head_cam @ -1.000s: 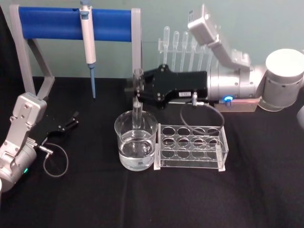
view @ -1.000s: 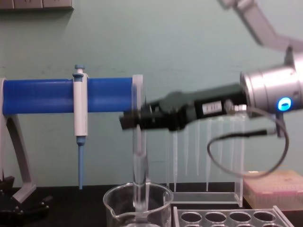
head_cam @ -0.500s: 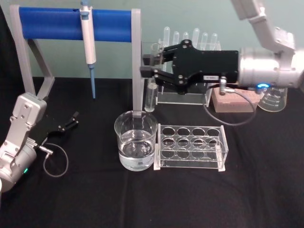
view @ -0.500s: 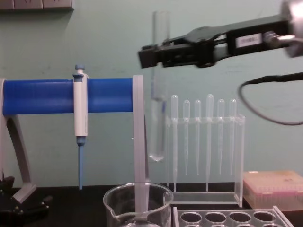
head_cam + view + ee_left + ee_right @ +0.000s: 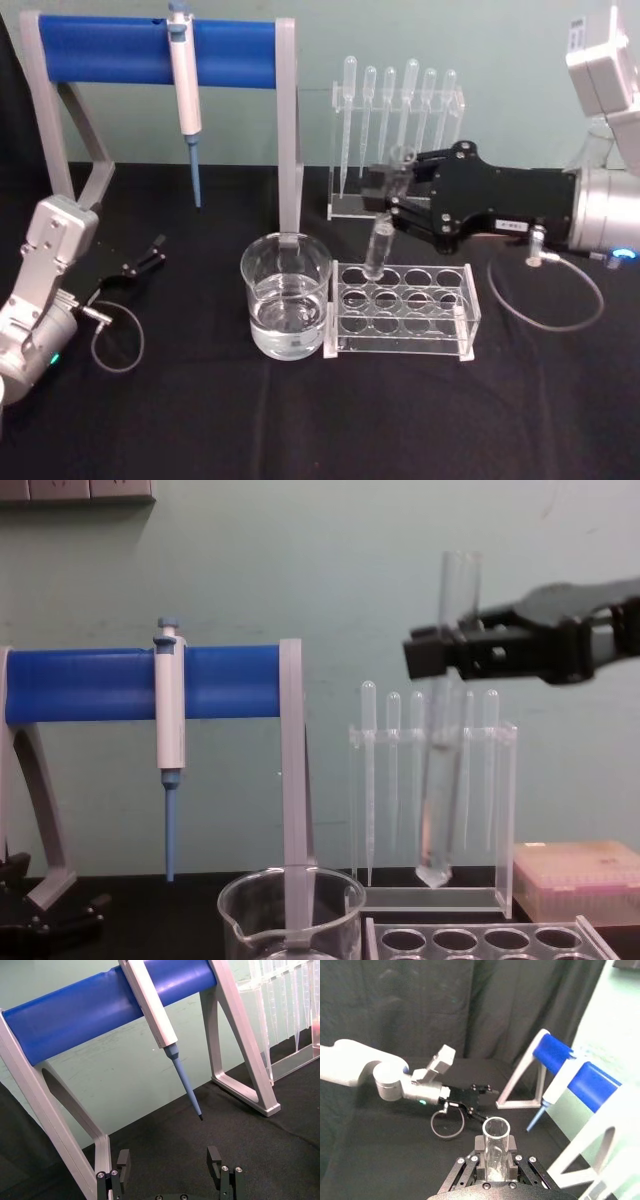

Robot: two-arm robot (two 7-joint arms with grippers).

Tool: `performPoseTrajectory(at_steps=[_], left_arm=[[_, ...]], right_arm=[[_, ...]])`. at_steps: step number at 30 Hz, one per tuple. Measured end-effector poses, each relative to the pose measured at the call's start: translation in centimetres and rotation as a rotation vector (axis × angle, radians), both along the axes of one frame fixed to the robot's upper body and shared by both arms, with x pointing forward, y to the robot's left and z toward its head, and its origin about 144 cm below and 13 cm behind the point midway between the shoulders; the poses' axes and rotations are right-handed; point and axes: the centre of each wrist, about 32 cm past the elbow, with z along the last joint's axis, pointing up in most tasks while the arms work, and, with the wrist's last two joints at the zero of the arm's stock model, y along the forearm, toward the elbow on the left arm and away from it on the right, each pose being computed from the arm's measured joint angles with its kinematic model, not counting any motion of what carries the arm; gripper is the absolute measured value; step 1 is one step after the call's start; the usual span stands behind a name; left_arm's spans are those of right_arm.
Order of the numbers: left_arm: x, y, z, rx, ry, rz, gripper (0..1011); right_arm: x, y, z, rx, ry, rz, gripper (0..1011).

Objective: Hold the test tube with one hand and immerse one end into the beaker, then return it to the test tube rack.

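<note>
Right gripper (image 5: 392,190): jaws clamped on the test tube (image 5: 442,770) near its open top, above the rack's far left holes.
Test tube: nearly upright, round end clear above the rack (image 5: 400,308).
Beaker (image 5: 286,295): left of the rack, just beside it.
Left gripper (image 5: 170,1162): jaws wide, far left on the worktop (image 5: 250,420).

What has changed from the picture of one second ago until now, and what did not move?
The right gripper, shut on the test tube, lifted its lower end out of the beaker and carried it to the robot's right; it now hangs above the clear rack. The left gripper, open on the table, the beaker and the pipettor stayed in place.
</note>
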Motion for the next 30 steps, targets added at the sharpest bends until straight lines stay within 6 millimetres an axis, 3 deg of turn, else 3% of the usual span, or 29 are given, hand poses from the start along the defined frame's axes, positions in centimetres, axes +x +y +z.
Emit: performPoseTrajectory(at_steps=[18, 30], left_arm=[[0.0, 0.0, 0.0, 0.000, 0.000, 0.000, 1000], [0.0, 0.0, 0.0, 0.000, 0.000, 0.000, 1000]], right_arm=[[0.5, -1.8, -4.0, 0.027, 0.059, -0.094, 238], [1.0, -2.2, -5.4, 0.038, 0.083, -0.110, 237]])
